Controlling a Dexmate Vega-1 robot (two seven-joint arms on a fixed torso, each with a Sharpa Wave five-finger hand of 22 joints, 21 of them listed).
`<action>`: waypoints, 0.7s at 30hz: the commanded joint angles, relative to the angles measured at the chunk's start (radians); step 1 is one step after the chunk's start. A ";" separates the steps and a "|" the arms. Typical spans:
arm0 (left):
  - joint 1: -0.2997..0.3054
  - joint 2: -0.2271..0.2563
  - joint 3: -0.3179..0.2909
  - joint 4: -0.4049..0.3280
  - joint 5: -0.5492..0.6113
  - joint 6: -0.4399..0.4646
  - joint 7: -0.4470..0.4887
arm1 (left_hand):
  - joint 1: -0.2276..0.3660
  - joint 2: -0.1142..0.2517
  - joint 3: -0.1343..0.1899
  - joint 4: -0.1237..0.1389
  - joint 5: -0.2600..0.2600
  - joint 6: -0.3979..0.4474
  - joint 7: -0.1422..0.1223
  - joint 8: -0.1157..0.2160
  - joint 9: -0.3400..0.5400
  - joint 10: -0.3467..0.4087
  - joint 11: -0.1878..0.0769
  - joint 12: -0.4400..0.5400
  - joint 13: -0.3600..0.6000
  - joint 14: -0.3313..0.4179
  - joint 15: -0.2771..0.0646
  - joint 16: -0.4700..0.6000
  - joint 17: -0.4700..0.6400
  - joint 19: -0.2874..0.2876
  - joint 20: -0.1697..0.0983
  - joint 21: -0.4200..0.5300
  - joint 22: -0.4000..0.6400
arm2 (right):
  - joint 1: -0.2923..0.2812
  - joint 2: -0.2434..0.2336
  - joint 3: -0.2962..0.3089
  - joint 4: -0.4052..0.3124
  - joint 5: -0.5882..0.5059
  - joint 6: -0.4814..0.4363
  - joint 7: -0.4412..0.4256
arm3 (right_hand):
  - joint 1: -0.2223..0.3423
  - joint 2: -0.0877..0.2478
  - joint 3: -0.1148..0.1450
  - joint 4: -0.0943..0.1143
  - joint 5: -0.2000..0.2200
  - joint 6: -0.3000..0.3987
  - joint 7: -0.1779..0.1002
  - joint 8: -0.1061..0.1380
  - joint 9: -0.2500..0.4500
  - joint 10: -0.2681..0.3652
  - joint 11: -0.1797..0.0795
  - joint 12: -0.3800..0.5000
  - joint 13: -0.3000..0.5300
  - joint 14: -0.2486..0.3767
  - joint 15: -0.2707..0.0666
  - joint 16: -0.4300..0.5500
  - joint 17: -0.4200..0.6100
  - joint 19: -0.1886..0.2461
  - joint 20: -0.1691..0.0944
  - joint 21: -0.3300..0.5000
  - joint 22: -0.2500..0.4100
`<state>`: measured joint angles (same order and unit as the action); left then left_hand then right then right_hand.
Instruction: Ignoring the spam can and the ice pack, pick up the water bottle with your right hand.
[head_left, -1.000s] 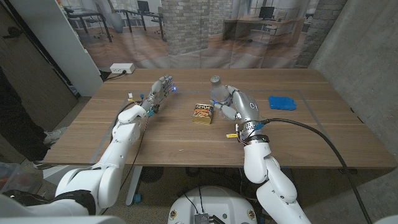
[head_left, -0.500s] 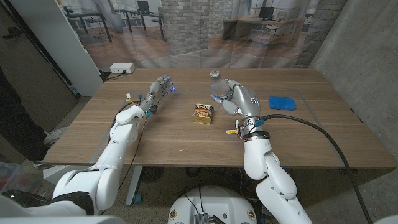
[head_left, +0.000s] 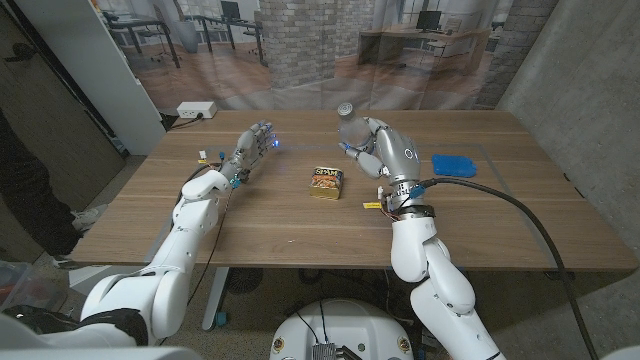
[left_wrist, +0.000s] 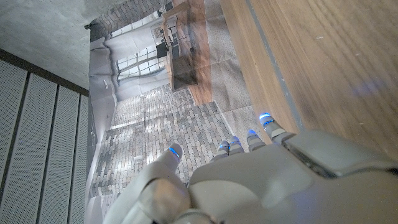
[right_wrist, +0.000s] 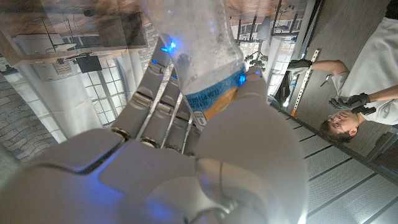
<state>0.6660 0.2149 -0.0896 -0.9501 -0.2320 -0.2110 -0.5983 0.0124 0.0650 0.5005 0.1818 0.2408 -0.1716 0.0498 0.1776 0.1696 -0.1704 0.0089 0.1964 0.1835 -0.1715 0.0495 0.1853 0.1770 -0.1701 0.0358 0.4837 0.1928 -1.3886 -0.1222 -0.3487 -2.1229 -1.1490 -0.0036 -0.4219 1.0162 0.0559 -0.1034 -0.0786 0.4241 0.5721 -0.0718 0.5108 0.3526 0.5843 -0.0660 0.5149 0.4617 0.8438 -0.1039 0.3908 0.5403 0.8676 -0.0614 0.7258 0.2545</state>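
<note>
1 bottle (head_left: 349, 126) higher, R hand (head_left: 385, 152).

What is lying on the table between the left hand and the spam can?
Nothing: in the head view, only bare table separates the left hand from the spam can.

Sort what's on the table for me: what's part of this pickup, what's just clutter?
Job: water bottle, gripped by the right hand.

Clutter: spam can, blue ice pack, white power strip, left hand holding nothing.
</note>
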 joint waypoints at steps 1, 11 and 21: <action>0.012 0.014 -0.003 -0.021 -0.002 0.021 -0.009 | -0.001 0.102 0.000 0.000 0.009 -0.073 0.002 0.004 0.004 -0.060 0.001 0.005 0.002 -0.078 0.002 0.002 0.003 -0.056 0.007 -0.003 0.003 | 0.017 0.004 0.002 0.004 -0.015 -0.004 -0.023 | 0.070 0.076 -0.010 0.002 -0.003 0.009 -0.001 0.009 0.001 0.004 -0.008 0.008 0.004 0.011 -0.106 -0.007 0.006 0.045 -0.128 0.012 0.001; 0.023 0.019 -0.004 -0.022 -0.002 0.035 -0.006 | -0.001 0.102 0.000 0.000 0.009 -0.073 0.003 0.004 0.004 -0.061 0.003 0.005 0.002 -0.077 0.003 0.003 0.003 -0.056 0.006 -0.004 0.003 | 0.023 0.006 -0.007 0.002 -0.020 -0.008 -0.015 | 0.071 0.078 -0.018 0.006 -0.004 0.009 0.000 0.011 0.000 0.003 -0.004 0.009 0.009 0.015 -0.106 -0.017 0.014 0.041 -0.128 0.023 -0.006; 0.040 0.017 0.009 -0.047 0.017 0.072 0.015 | -0.001 0.102 -0.001 0.000 0.009 -0.076 0.003 0.002 0.004 -0.063 0.005 0.004 0.002 -0.080 0.005 0.001 0.003 -0.057 0.006 -0.005 0.003 | 0.024 -0.006 0.015 0.011 0.024 0.022 -0.017 | 0.073 0.078 -0.026 0.009 -0.005 0.009 0.000 0.012 -0.001 0.003 -0.002 0.010 0.013 0.018 -0.106 -0.027 0.023 0.037 -0.128 0.035 -0.012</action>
<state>0.6882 0.2312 -0.0877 -0.9712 -0.2294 -0.1702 -0.6033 0.0124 0.0650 0.5005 0.1819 0.2408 -0.1716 0.0498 0.1776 0.1696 -0.1704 0.0089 0.1964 0.1835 -0.1715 0.0495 0.1852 0.1770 -0.1701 0.0358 0.4837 0.1928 -1.3676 -0.1225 -0.3503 -2.1222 -1.1612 -0.0035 -0.4386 1.0164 0.0558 -0.1185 -0.0716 0.4241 0.5735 -0.0732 0.5150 0.3527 0.5842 -0.0660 0.5149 0.4709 0.8524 -0.1055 0.3658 0.5588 0.8640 -0.0650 0.7513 0.2415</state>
